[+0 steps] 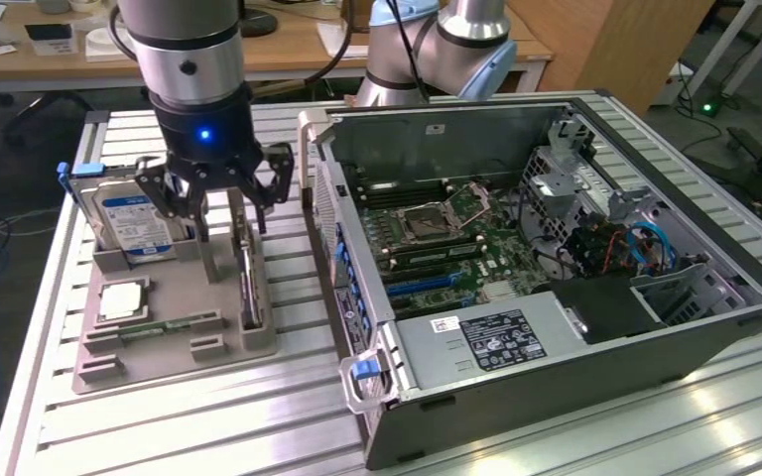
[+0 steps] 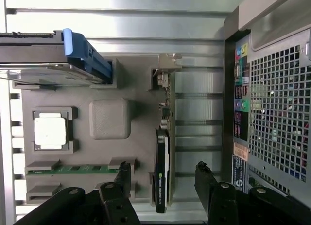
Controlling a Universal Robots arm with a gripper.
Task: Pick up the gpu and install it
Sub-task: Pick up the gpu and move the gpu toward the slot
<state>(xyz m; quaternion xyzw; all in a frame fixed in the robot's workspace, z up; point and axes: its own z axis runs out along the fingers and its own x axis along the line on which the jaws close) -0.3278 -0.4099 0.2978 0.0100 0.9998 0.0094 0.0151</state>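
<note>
The gpu (image 1: 249,288) stands on edge in a slot of the grey holder tray (image 1: 242,342), to the exterior view's left of the open computer case (image 1: 698,297). In the wrist view the gpu (image 2: 163,152) is a thin dark card with a silver bracket at its far end. My gripper (image 1: 222,218) hangs right over the card's top edge, open. In the wrist view the gripper (image 2: 163,175) has one black finger (image 2: 124,176) on each side of the card, with a gap between each finger and the card. Nothing is held.
The tray also carries a hard drive with a blue label (image 1: 136,223), a square processor (image 1: 123,297) and a green memory stick (image 1: 170,324). The case's motherboard (image 1: 447,233) lies exposed, with blue card slots (image 1: 421,283). The case wall (image 2: 272,113) stands close beside the tray.
</note>
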